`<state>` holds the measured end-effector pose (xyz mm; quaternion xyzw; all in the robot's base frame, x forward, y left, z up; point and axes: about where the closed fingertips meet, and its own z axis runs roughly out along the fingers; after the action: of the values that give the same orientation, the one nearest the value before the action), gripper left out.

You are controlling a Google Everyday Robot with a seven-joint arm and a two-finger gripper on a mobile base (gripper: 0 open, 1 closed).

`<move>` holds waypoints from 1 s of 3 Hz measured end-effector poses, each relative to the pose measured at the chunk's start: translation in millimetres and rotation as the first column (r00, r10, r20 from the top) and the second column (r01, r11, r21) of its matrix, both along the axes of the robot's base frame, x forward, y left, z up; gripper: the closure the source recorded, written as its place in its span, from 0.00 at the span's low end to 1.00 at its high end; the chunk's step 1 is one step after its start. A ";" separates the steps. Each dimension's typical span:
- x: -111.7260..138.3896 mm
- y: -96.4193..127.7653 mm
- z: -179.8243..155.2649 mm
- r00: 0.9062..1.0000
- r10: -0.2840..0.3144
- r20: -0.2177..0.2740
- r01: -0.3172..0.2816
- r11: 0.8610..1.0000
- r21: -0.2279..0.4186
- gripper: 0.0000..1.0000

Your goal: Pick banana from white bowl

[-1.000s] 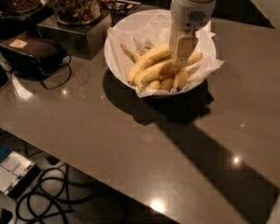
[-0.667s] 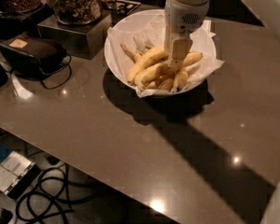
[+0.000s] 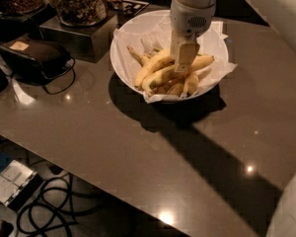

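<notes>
Dark glossy counter (image 3: 138, 152), dimly lit. Banana (image 3: 160, 77) lying in the white bowl (image 3: 138, 22) among shorter ones, on crinkled paper, not lifted yet. Gripper (image 3: 184, 65) down inside the bowl, right over the banana's middle, seemingly touching it; not clamped, how far open cannot tell. Reach apparently done; firm grasp and lift out left to do. Arm hanging nearly vertical from above, wrist pointing straight down. Left of the bowl, snack jars (image 3: 79, 4) and a black pouch (image 3: 37, 56).
</notes>
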<state>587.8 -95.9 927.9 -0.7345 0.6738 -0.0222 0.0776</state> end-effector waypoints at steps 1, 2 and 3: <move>4.2 -0.6 -2.1 1.000 0.002 -0.001 -0.002 1.000 -0.008 0.56; 5.3 2.6 -7.6 1.000 0.010 -0.013 -0.010 1.000 -0.014 0.57; 6.5 2.3 -16.5 0.999 0.010 -0.032 -0.010 1.000 -0.019 0.56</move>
<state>594.3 -93.6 911.4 -0.7389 0.6710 -0.0168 0.0599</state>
